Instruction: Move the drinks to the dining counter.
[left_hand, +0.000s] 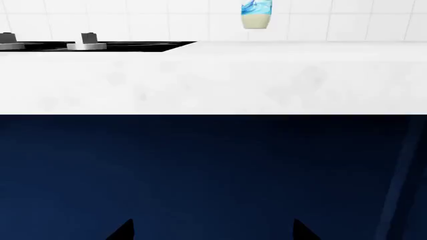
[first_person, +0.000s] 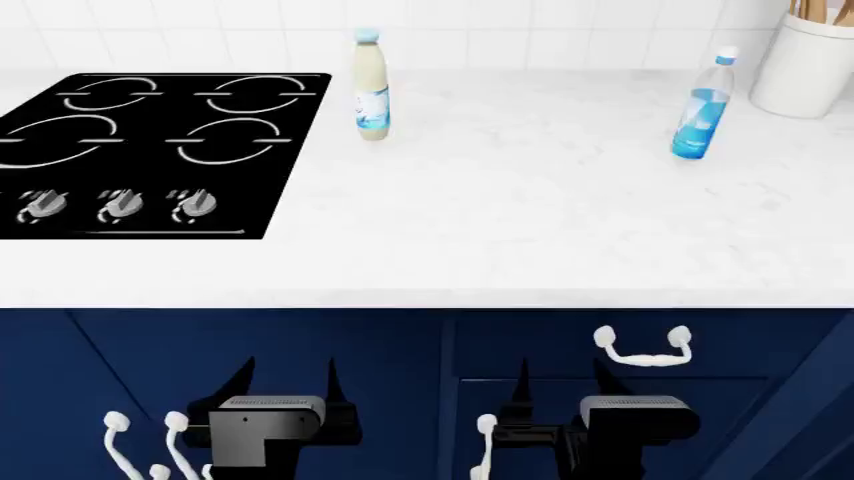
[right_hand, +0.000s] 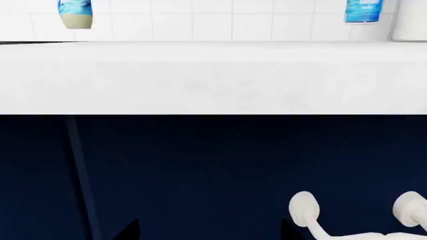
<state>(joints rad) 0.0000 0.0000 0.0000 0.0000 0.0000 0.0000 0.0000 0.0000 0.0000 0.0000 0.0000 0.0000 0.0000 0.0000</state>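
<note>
So the white marbled bench (first_person: 534, 220) has loads of open surface across its front half, and its front edge runs straight across the head view above the navy cabinet fronts (first_person: 400, 370). The cream bottle (first_person: 372, 85) stands upright toward 12 o'clock near the back tiles, just beside the right edge of the black hob (first_person: 147, 150) but not on it. The clear-blue water bottle (first_person: 702, 105) stands way over at about 2 o'clock, leaning a touch in this view, near the white utensil crock (first_person: 807, 65), with a gap between them. The 2 bottles are well apart with bare bench between. Both arms sit low, below the bench edge in front of the cabinets: the left gripper (first_person: 287, 385) and the right gripper (first_person: 561, 385) each have their fingers apart with nothing between them. Both wrist views cut the fingers down to dark tips at the frame edge and crop the bottles to their bottom halves only. The crock is cut off at the frame corner. A white cabinet handle (first_person: 643, 345) sits just beside the right gripper, and more white handles (first_person: 140, 430) crowd the left one. 3 hob knobs (first_person: 120, 205) line the hob's near edge.
</note>
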